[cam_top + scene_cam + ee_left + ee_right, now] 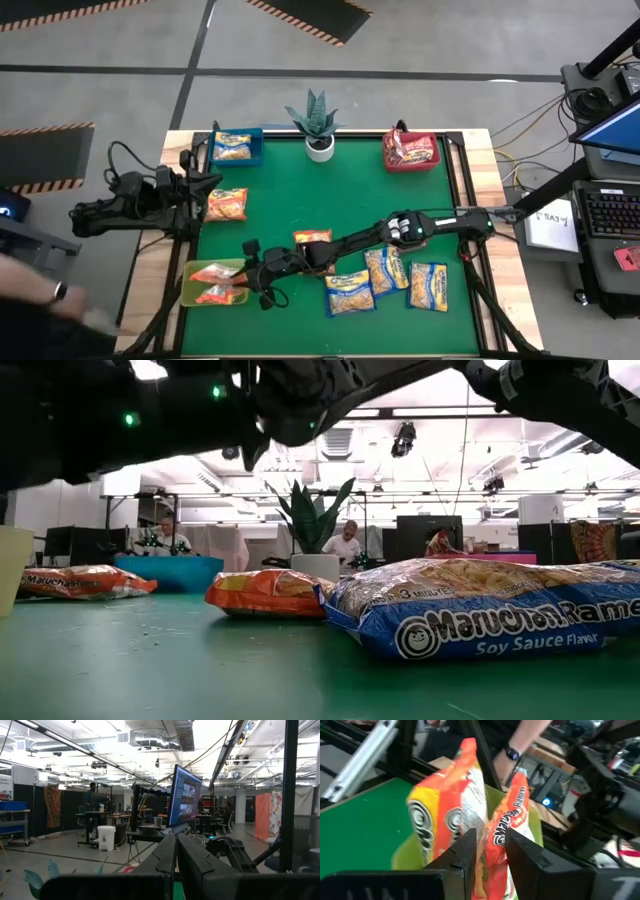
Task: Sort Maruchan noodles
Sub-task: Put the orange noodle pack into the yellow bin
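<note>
My right gripper (246, 287) reaches across the table to the yellow-green bin (196, 272) at the near left, slightly open near an orange noodle packet (512, 817). A second orange packet (447, 805) stands on edge in the bin beside it. Two more orange packets (227, 205) (312, 238) lie flat on the green mat. Three blue-edged yellow packets (350, 293) (385, 270) (428, 287) lie near the front edge. My left gripper (176, 865) is shut and raised at the table's left side, touching nothing. My right gripper holds nothing between its two fingers, coming nearly level from the table's right side. The orange packet stands on edge, tilted, in the yellow-green bin, beside the other orange packet. Its bottom is hidden by the fingers.
A blue bin (237, 148) with a yellow packet stands at the far left, a red bin (410, 152) with red packets at the far right, and a potted plant (318, 125) between them. A person's hand (60, 295) is just off the table's near left corner.
</note>
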`<act>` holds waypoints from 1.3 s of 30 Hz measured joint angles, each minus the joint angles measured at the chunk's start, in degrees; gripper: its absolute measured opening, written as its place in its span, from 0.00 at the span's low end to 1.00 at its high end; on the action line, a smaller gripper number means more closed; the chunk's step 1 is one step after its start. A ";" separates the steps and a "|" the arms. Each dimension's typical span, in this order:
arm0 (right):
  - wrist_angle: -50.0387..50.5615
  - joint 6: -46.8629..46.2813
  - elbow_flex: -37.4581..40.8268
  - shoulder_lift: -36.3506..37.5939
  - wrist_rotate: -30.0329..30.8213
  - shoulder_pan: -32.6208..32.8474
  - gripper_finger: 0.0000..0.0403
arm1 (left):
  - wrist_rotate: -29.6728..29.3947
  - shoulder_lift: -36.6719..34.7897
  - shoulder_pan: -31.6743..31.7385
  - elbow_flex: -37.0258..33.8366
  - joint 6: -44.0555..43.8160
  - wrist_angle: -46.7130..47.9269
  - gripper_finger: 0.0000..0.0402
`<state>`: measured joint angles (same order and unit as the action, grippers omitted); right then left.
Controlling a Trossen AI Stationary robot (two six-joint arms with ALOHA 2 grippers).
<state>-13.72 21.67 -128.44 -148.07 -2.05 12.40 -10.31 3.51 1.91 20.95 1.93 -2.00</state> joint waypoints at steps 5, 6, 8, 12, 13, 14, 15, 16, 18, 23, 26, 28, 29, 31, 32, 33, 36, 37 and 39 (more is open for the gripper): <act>6.88 -0.61 -1.56 2.02 0.11 0.48 0.20 | -0.02 0.76 -0.01 0.00 -0.04 -0.04 0.00; 7.74 -0.64 -1.66 2.64 0.15 0.65 0.19 | -0.02 0.99 -0.02 0.00 -0.08 -0.14 0.00; 9.18 -1.23 -1.69 3.67 0.21 0.98 0.19 | -0.02 1.60 -0.02 0.00 -0.41 -0.10 0.00; 14.32 -2.16 -1.69 6.04 0.42 1.05 0.18 | -0.02 2.74 -0.02 0.00 -0.68 -0.11 0.00; 15.93 -2.15 -1.66 6.77 0.58 0.97 0.18 | -0.02 3.03 -0.02 0.00 -0.69 -0.05 0.00; 17.12 -2.16 -1.66 7.43 0.66 0.94 0.18 | -0.02 3.38 -0.02 0.00 -0.69 -0.18 0.00; 18.90 -2.16 -1.66 8.28 1.35 0.89 0.18 | -0.02 3.61 -0.02 0.00 -0.72 -0.22 0.00; 21.99 -2.05 -1.66 9.36 2.51 0.88 0.18 | -0.02 3.74 -0.02 0.00 -0.72 -0.05 0.00; 29.18 -1.04 -1.69 11.34 6.04 0.84 0.18 | -0.02 4.24 -0.02 0.00 -0.83 -0.35 0.00; 46.48 -1.21 -1.56 15.79 11.07 -0.49 0.14 | -0.03 4.82 -0.02 0.00 -1.54 -0.23 0.00; 51.70 -1.52 -0.90 18.02 11.34 -1.27 0.11 | -0.02 5.54 -0.02 0.00 -3.11 -0.19 0.00; 52.83 -1.57 0.64 19.25 11.11 -1.33 0.10 | -0.03 6.34 0.00 0.00 -4.51 -0.08 0.00; 52.82 -1.46 1.83 19.84 10.97 -1.40 0.09 | -0.02 6.73 -0.02 -0.03 -5.09 -0.03 0.00; 52.38 -0.13 4.74 20.99 10.49 -1.45 0.08 | -0.02 7.88 0.00 -0.09 -5.47 -0.24 0.00; 51.09 0.74 6.58 21.70 10.57 -1.55 0.08 | -0.02 8.24 0.01 -0.09 -5.47 -0.05 0.00; 49.31 1.88 8.78 22.51 10.59 -1.69 0.08 | -0.02 8.66 0.01 -0.15 -5.54 0.14 0.00; 41.97 3.73 15.98 25.76 9.92 -2.31 0.08 | -0.02 10.03 0.01 -0.13 -6.60 0.07 0.00; 38.77 4.16 18.97 27.20 8.89 -2.63 0.08 | -0.02 10.63 0.01 -0.15 -7.29 -0.03 0.00; 31.96 4.85 25.15 30.00 6.12 -3.49 0.08 | -0.02 11.68 0.01 -0.15 -8.79 0.04 0.00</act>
<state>18.24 26.52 -103.29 -118.07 4.07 8.91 -10.33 15.20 1.91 20.80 -6.86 -1.96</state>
